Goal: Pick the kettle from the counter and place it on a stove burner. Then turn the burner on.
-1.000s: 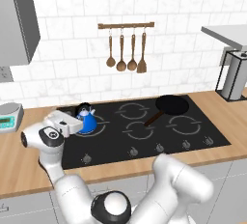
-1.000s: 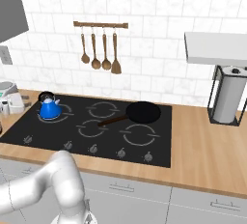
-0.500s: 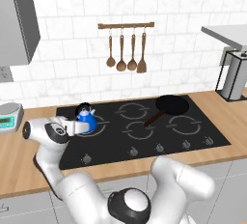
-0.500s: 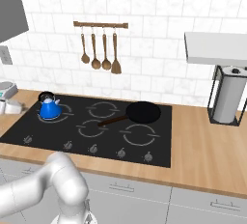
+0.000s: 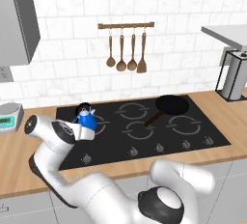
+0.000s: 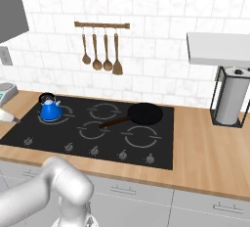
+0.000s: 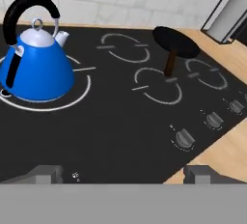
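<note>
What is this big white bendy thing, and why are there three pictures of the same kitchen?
The white bendy thing is a robot arm. Two cameras ride behind it, one on its left and one on its right, so you see the same kitchen from two sides. The third camera sits on the arm's hand, right by its claw, and looks close along the black cooktop. The claw is open and holds nothing.

On the cooktop stands a little blue kettle, inside the biggest grey ring, which is a stove burner. There is also a black frying pan. Small round knobs line the front edge. Around it is the wooden counter, with wooden spoons hanging on the wall.
</note>
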